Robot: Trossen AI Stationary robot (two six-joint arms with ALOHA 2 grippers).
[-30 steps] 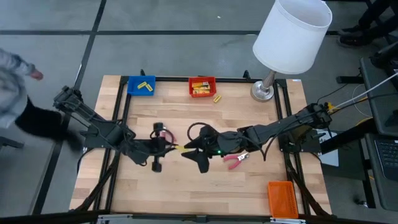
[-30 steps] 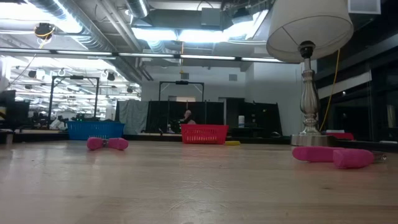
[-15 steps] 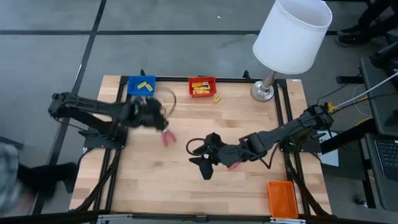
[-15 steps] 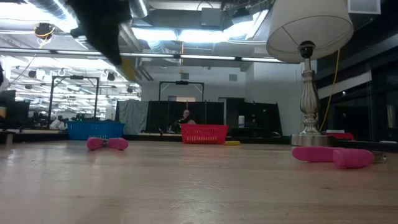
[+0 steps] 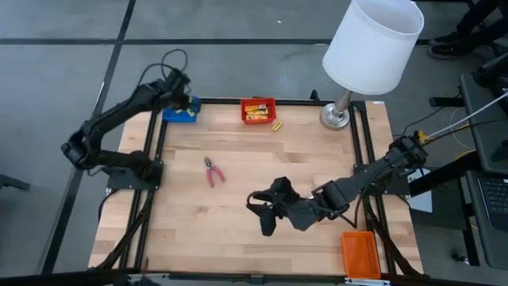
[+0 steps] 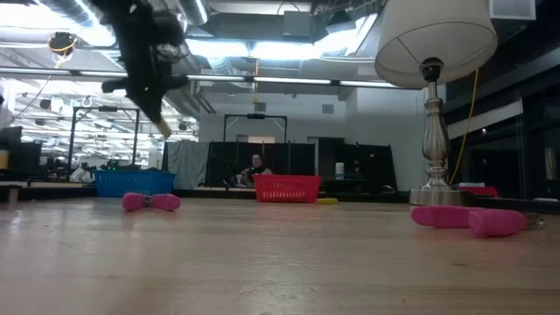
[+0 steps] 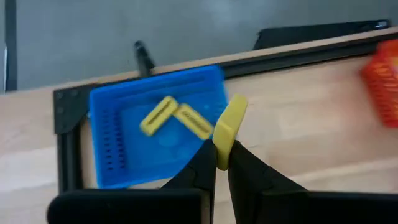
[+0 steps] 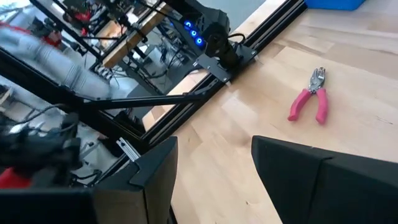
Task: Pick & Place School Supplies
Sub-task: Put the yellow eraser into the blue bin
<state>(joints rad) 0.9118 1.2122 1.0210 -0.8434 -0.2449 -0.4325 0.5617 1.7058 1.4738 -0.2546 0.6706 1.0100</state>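
While hovering above the blue tray [image 7: 118,149], left gripper [image 7: 222,163] pinches a yellow packet [image 7: 229,127] upright.

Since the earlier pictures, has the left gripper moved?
Yes. The left gripper, shut on a yellow packet, went from the table's middle to above the blue tray at the far left corner.

Bright, even overhead light; motion-blurred left wrist view.

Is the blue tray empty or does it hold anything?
Not empty: two yellow packets lie in the blue tray.
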